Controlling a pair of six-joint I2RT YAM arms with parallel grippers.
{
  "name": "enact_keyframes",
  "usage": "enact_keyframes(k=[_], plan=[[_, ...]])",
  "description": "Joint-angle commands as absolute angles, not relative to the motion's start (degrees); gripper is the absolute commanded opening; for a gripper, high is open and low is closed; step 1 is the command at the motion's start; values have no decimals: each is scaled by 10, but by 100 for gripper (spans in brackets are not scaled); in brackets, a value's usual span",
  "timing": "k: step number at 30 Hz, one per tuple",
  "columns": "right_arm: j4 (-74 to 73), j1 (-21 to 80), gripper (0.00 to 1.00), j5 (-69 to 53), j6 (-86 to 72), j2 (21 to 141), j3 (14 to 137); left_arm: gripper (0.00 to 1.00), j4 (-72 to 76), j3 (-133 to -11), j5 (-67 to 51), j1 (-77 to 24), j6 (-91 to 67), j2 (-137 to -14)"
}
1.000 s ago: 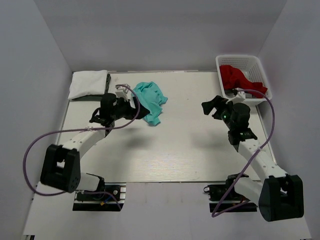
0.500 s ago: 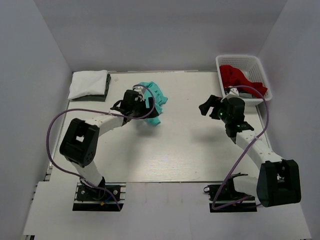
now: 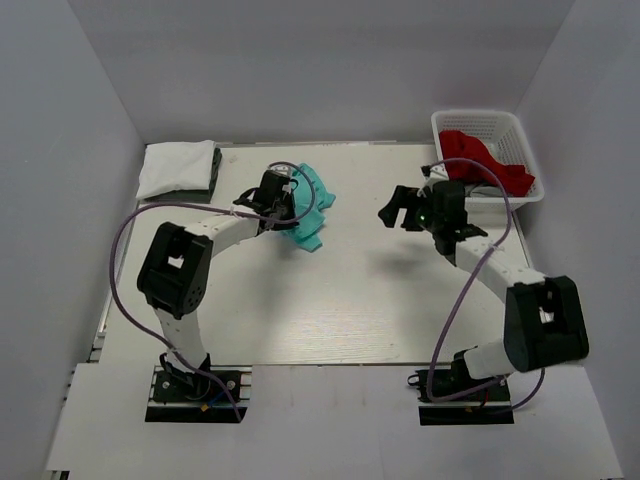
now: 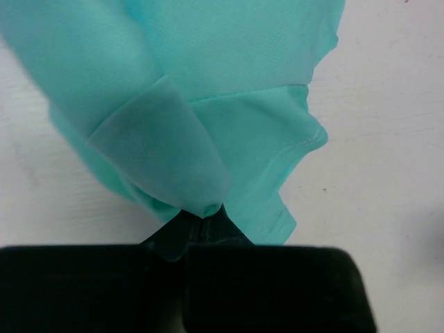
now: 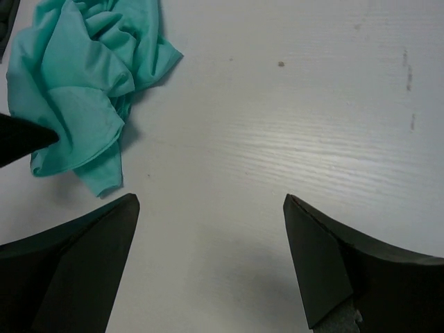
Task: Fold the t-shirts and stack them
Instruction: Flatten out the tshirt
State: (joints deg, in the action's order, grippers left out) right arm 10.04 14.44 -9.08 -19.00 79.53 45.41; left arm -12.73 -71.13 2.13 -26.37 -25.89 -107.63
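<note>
A crumpled teal-green t-shirt (image 3: 308, 200) lies on the table left of centre. My left gripper (image 3: 281, 205) is shut on a fold of this teal t-shirt (image 4: 208, 104), its closed jaws pinching the cloth at its near edge (image 4: 206, 209). My right gripper (image 3: 393, 213) hovers open over bare table right of the teal t-shirt (image 5: 76, 90), its fingers (image 5: 312, 257) wide apart with nothing between them. A folded white t-shirt (image 3: 176, 167) rests on a dark grey one (image 3: 215, 170) at the back left corner. A red t-shirt (image 3: 480, 158) lies bunched in the basket.
The white plastic lattice basket (image 3: 520, 140) stands at the back right corner of the table. Grey walls enclose the table on three sides. Purple cables loop beside both arms.
My left gripper reached onto the teal t-shirt and went from open to shut on its cloth. My right arm swung left toward the table's middle, still open.
</note>
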Motion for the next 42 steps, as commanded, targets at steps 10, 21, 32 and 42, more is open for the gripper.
enact_keyframes(k=[10,21,32,42], plan=[[23,245,90,-55,-126,1116,809,0,-160,-598,81,-258,-288,-867],[-62,323,89,73,-62,1270,976,0,-212,-598,158,-253,-314,-835],[-85,354,76,100,-68,1359,1050,0,-222,-586,177,-253,-319,-840],[-41,356,0,82,-50,1348,1021,0,-222,-581,192,-253,-319,-835]])
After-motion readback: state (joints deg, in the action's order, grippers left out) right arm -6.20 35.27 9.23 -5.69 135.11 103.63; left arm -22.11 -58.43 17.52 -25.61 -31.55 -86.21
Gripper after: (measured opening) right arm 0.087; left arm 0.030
